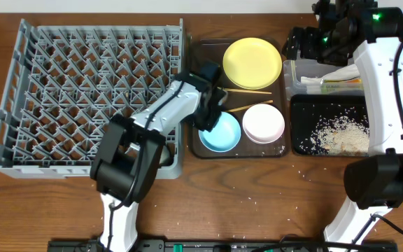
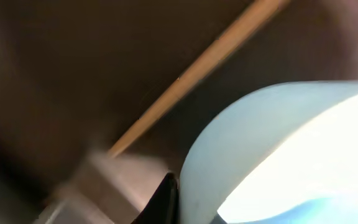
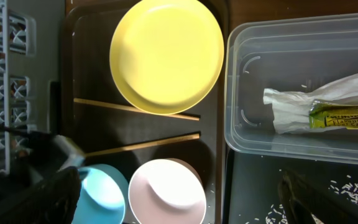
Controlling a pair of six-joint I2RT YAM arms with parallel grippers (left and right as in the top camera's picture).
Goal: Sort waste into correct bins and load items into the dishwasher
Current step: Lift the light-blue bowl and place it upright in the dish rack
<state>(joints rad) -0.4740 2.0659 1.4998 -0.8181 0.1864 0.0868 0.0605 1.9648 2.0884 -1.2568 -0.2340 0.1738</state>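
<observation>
Holding left tool at 11 o'clock rim of blue bowl, probably for pinching wall and lifting to rack; failing to read tool's spread. Locating bowl in 7 o'clock corner of tray.

Grey dish rack, lattice pattern of pegs; dark brown serving tray; plain yellow plate; light blue bowl; white bowl, faintly pink; 2 pale tan chopsticks; clear tub; wrapper, white with yellow-green print; black tray speckled with white crumbs; brown wood-grain table.
</observation>
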